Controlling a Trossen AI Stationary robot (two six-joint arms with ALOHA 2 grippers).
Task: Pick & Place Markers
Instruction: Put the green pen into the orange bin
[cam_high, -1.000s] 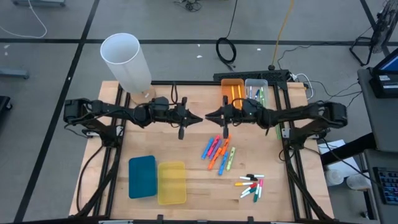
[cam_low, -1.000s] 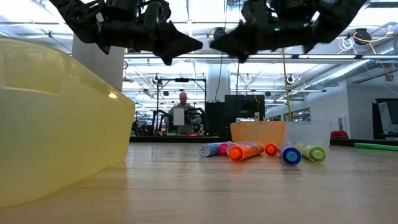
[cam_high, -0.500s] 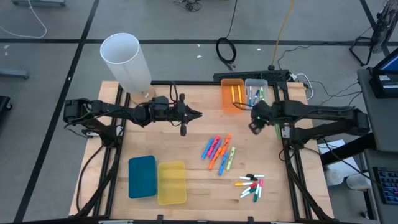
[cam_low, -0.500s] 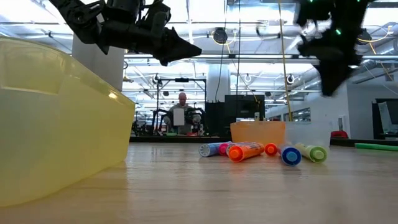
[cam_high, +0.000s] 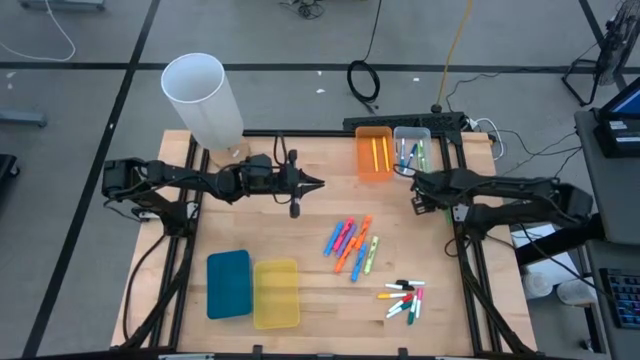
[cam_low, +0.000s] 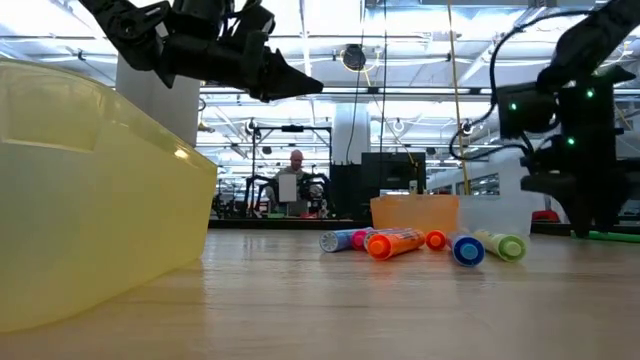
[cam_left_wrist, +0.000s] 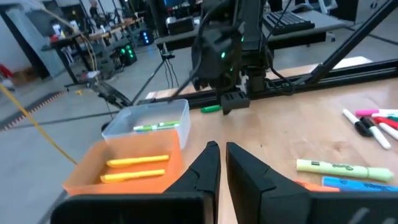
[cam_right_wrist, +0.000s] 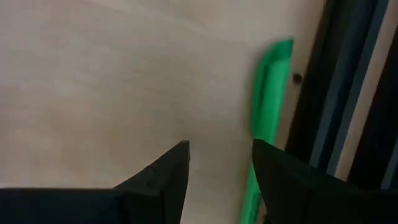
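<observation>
Colourful markers (cam_high: 352, 245) lie in a loose pile on the wooden table's middle. Thin white-bodied ones (cam_high: 403, 298) lie nearer the front right. One green marker (cam_right_wrist: 268, 106) lies alone beside the right rail. My right gripper (cam_right_wrist: 221, 155) points down just above the table, open. The green marker sits outside its fingers, next to one of them. My left gripper (cam_high: 318, 185) hovers level over the table's far middle, shut and empty. It also shows in its own wrist view (cam_left_wrist: 219, 163).
At the far right stand an orange bin (cam_high: 374, 152) with yellow markers and a clear bin (cam_high: 411, 146) with green ones. A blue lid (cam_high: 229, 283) and a yellow bin (cam_high: 276, 293) lie front left. A white cylinder (cam_high: 205, 100) stands far left. A dark rail (cam_right_wrist: 348, 93) runs beside the green marker.
My right gripper has left the table's middle, where it stood tip to tip with the left gripper. It has swung toward the right edge and down, and tipped from level to pointing down. The left gripper has kept its place.
</observation>
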